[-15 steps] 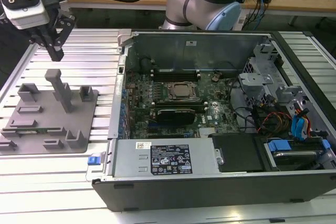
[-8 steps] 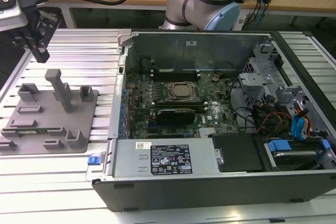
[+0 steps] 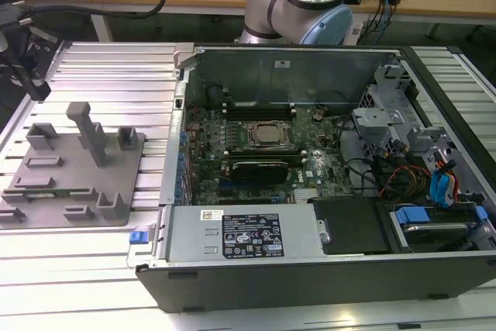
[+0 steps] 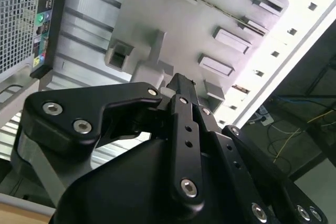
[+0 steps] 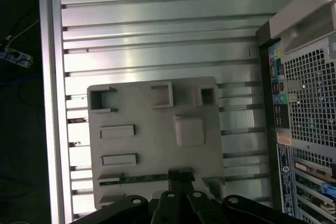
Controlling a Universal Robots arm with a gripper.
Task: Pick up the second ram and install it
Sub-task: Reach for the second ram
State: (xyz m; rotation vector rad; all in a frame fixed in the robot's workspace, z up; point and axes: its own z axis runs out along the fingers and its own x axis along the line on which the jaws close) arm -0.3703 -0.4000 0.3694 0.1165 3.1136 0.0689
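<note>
the second ram [image 5: 137, 179] shows as a thin green strip in a slot at the border of the grey tray [image 5: 149, 114]. this tray sits on the ribbed metal counter [image 5: 157, 19], beside the open computer case [image 3: 310, 283]. in the first wrist view the claw [image 5: 181, 181] stands in line with the stick and covers a part of it. the claw is shut but not clamped on the ram, and it also does not touch it.

we judge that the step in hand is the grasp. to do it well, we think the claw should meet the stick near the middle of its length, so that the stick does not hang to one side. it should press on the two flat faces, not on the contact edge. the slot seems to hold the stick closely, so the pull should go straight out of it, without tilt. the tall post [image 5: 189, 131] of the tray is near, and the claw should keep apart from it.
</note>
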